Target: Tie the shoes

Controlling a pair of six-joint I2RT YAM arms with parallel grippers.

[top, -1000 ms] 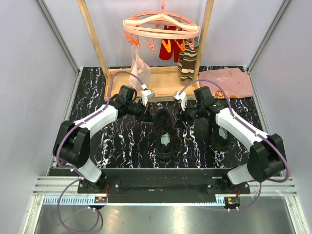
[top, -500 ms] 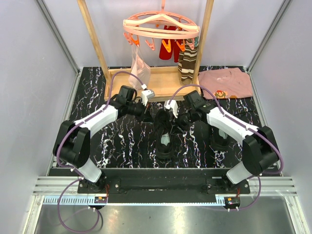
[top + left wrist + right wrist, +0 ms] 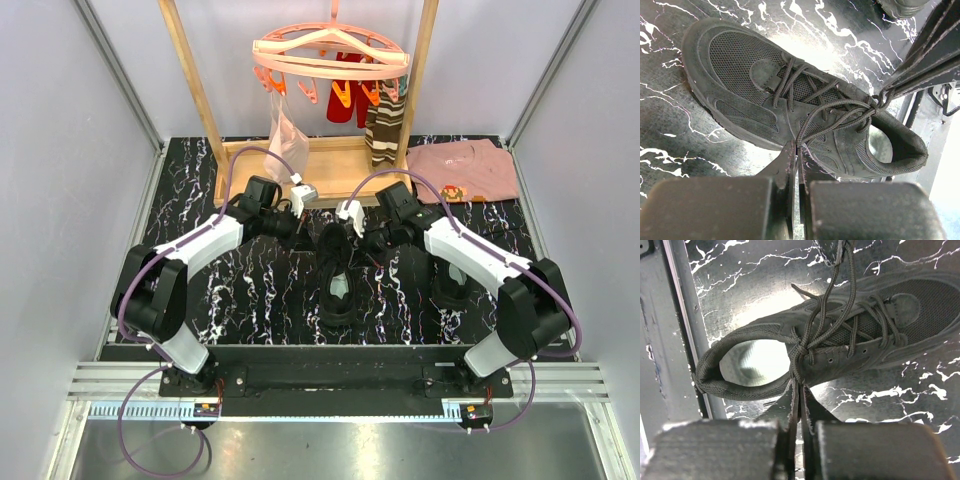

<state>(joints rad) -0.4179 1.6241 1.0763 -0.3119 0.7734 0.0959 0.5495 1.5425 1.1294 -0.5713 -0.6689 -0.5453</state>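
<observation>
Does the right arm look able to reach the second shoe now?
Probably not: right gripper is shut on a lace of the middle shoe, and the second shoe lies under its forearm.

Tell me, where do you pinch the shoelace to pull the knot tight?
Pinch the lace strands out from the knot, one from each side of the shoe. They leave the knot sideways, so opposite pulls should cinch it. The left gripper and right gripper each pinch one.

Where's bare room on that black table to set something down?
Bare table: between left arm and middle shoe; between that shoe and second shoe. Crowded: the laces, pinched by left gripper and right gripper; the back, with wooden rack and pink shirt.
</observation>
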